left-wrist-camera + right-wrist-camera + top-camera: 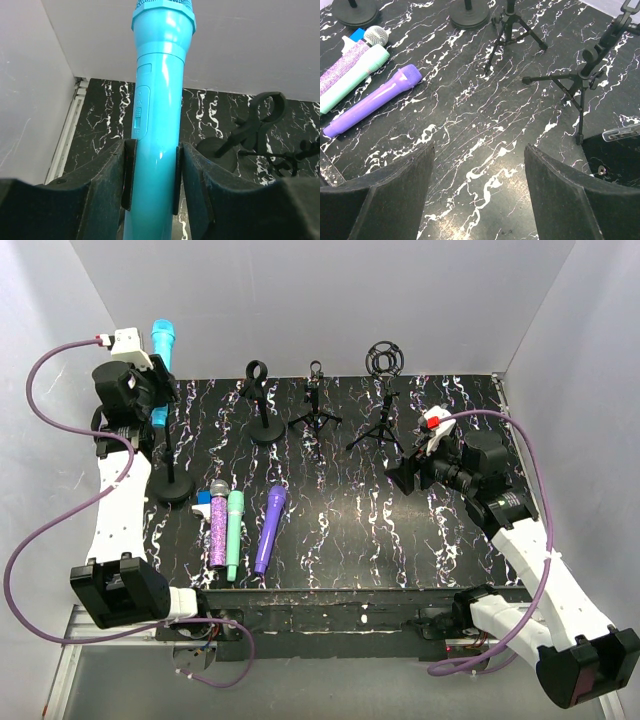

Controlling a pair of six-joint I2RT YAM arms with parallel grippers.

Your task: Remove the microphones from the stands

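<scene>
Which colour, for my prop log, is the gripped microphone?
The microphone is turquoise blue, clearest in the left wrist view.

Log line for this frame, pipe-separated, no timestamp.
left gripper: shut on blue microphone, upright | right gripper: open, empty, above table | release from stand: cannot tell

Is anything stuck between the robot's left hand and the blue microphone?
No, nothing visible is in the way. The left gripper is shut on the blue microphone, with its pads pressed against both sides of the body. In the wrist view, only the bare wall shows behind the microphone's top.
</scene>
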